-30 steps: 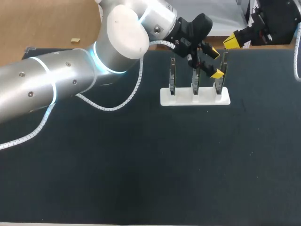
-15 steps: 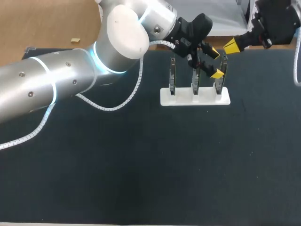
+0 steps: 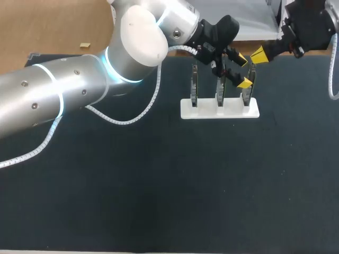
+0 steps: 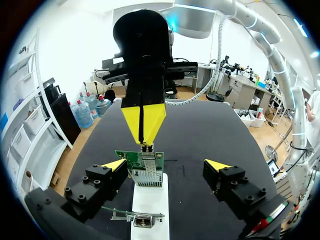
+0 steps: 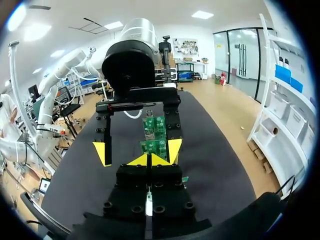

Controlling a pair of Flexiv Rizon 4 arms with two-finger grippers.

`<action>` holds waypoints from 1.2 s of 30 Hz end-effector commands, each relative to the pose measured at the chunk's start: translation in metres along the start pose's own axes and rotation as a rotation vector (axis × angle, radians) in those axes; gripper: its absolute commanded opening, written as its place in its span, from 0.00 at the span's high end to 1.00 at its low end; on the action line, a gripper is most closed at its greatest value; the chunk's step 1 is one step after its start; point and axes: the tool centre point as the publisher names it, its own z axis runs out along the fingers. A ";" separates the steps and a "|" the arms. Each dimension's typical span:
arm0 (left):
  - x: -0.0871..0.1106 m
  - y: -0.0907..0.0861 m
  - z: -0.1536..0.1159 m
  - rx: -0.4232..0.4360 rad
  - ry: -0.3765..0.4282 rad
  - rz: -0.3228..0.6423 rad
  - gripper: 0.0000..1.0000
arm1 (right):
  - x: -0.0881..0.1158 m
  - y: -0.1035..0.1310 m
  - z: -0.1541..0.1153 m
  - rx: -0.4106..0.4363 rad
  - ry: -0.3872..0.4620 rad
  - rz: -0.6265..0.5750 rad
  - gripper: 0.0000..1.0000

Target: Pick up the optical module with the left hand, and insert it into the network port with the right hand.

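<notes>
Left end effector (image 4: 165, 164) has its two yellow-tipped fingers spread wide apart, clamped on nothing. Between them, touching neither, stands a small green circuit board (image 4: 142, 161), upright, with a ribbed silver metal cage, the network port (image 4: 148, 176), on its face. The board is set in a slot at the far end of a long, smooth white stand (image 4: 150, 200). A second board (image 4: 137, 216), seen edge-on as a thin strip with a little metal cage, sits in the stand under the end effector. In the head view three such boards stand in a row on the stand, which lies on the matt black bench (image 3: 159, 185).

Directly above the far board, the right end effector (image 4: 144, 131) points down with its yellow wedge tips pressed together, only a thin seam between them. The tips reach the board's top edge, where a small dark nub shows; I cannot tell whether they touch it. I cannot pick out the optical module as a separate piece in any view.

A white coiled cable runs along the glossy silver left arm (image 3: 63, 100).
</notes>
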 end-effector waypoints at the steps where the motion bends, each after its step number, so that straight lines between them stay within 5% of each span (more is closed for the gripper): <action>1: -0.001 0.002 0.000 0.003 0.005 -0.002 0.00 | 0.002 -0.002 0.001 -0.004 -0.001 0.005 1.00; 36: -0.001 0.002 0.000 0.003 0.005 -0.002 0.00 | 0.017 0.000 0.009 -0.012 0.000 0.050 1.00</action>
